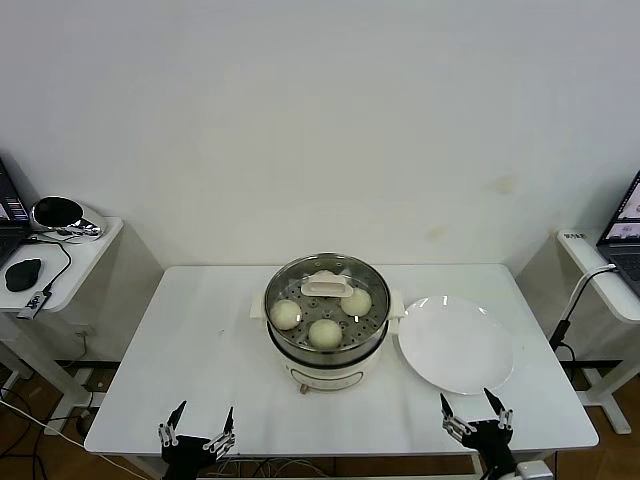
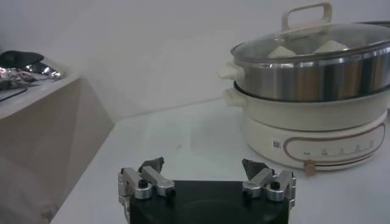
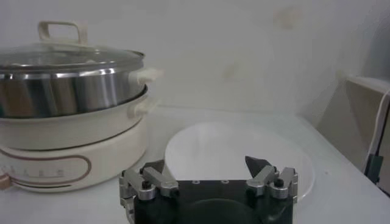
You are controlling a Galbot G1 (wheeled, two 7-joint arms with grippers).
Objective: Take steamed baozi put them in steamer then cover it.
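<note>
Both tools sit low at the near edge of the bench, the left one well apart from everything on it. Left tool has its two fingers spread apart and holds nothing; right tool is the same, fingers spread and empty, just short of the near rim of the plate.

One steamer stands at the middle of the white bench, its steel pot on a cream-white base. One cover rests on top of it, shut over the pot, the handle at its centre. Through the glass, three baozi can be counted on the perforated tray: one toward the left, one at the front, one toward the right. A fourth, if there, may be hidden under the handle; I cannot tell.

One flat white plate lies just beside the steamer on its right, with nothing on it.

From the left wrist, the left tool faces the steamer across bare bench. From the right wrist, the right tool faces the plate, with the steamer beside it.
</note>
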